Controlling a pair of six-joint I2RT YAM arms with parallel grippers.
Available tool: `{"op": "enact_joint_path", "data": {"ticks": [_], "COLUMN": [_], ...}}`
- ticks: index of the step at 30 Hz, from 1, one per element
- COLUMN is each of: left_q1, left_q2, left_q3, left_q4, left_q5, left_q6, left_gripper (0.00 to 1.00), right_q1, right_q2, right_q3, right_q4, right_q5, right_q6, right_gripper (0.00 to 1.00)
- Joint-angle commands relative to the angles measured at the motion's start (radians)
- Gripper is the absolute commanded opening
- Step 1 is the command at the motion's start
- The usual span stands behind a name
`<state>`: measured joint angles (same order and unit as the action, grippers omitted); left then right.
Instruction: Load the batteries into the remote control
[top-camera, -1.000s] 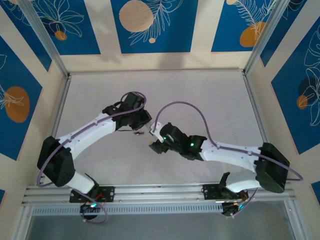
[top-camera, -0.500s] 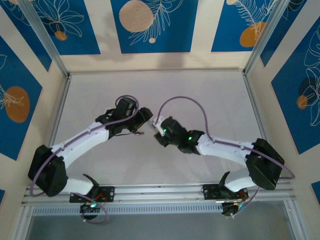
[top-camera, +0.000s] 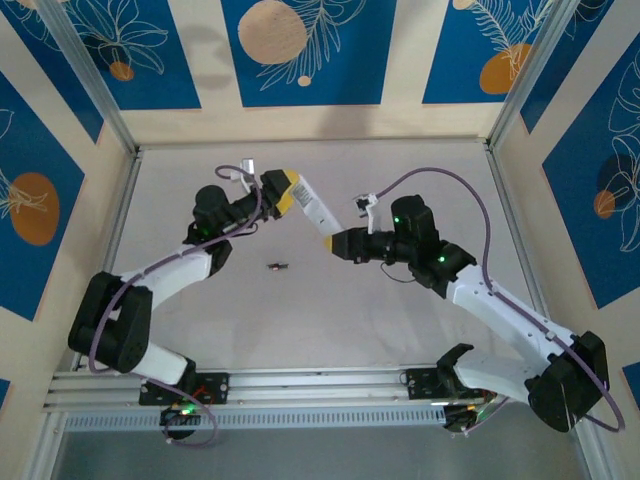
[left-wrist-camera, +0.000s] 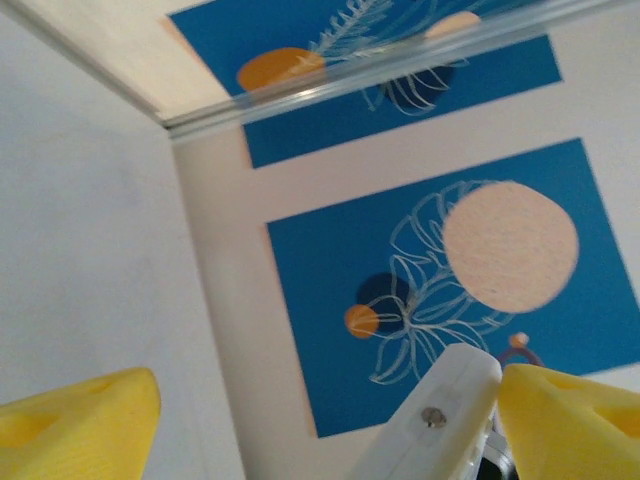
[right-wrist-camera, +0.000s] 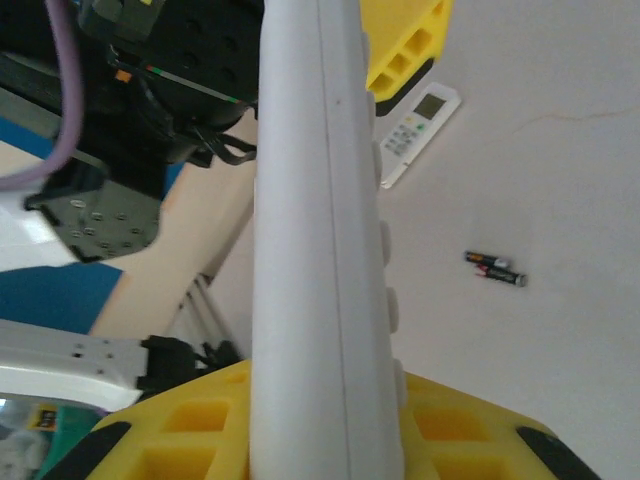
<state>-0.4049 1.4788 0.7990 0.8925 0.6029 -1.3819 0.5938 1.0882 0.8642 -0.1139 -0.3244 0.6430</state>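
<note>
A white remote control (top-camera: 312, 210) hangs in the air over the middle of the table, between my two grippers. My right gripper (top-camera: 338, 243) is shut on its near end; in the right wrist view the remote control (right-wrist-camera: 315, 250) rises out of the yellow jaws of my right gripper (right-wrist-camera: 320, 400). My left gripper (top-camera: 290, 195) is open around the far end. In the left wrist view the remote control (left-wrist-camera: 445, 410) leans by the right finger, with a wide gap to the left finger (left-wrist-camera: 85, 425). Two batteries (top-camera: 277, 266) lie together on the table below, also seen as batteries (right-wrist-camera: 495, 271).
A second white remote with a small screen (right-wrist-camera: 420, 132) lies flat on the table past the left gripper's yellow finger (right-wrist-camera: 405, 40). Blue and cream patterned walls (top-camera: 310, 50) and aluminium posts (top-camera: 515, 90) enclose the table.
Both grippers have risen and moved from the table's middle toward the back, the remote now between them. The left jaws have opened and the right jaws have shut on the remote.
</note>
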Motion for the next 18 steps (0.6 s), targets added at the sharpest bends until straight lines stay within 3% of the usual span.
{"op": "enact_joint_path", "data": {"ticks": [1,6,11,13,15,16,18], "left_q1": [-0.044,-0.078,-0.086,-0.085,-0.083,-0.081,-0.085], "left_q2": [0.011,0.026,0.025,0.015,-0.009,-0.026,-0.095], "left_q3": [0.017,0.03,0.016,0.02,0.032,0.043,0.09], "left_q4": [0.238,0.329,0.321,0.283,0.188,0.103,-0.258], "left_q5": [0.097,0.108,0.1,0.101,0.11,0.115,0.055], "left_q6": [-0.058,-0.093,-0.074,-0.023,0.098,0.194,0.491], "left_gripper": [0.83,0.69,0.3,0.2,0.17,0.15,0.13], "right_q1": [-0.01,-0.012,-0.023,-0.026,-0.03,-0.034,-0.035], "right_q2": [0.003,0.03,0.055,0.057,0.039,0.027,-0.007], "right_q3": [0.024,0.047,0.055,0.067,0.09,0.113,0.133], "right_q4": [0.101,0.112,0.11,0.064,-0.067,-0.179,-0.375], "right_q5": [-0.12,-0.126,-0.14,-0.12,-0.022,0.062,0.174], "right_q6": [0.112,0.147,0.172,0.174,0.21,0.266,0.384], "right_gripper": [0.17,0.17,0.19,0.29,0.51,0.57,0.64]}}
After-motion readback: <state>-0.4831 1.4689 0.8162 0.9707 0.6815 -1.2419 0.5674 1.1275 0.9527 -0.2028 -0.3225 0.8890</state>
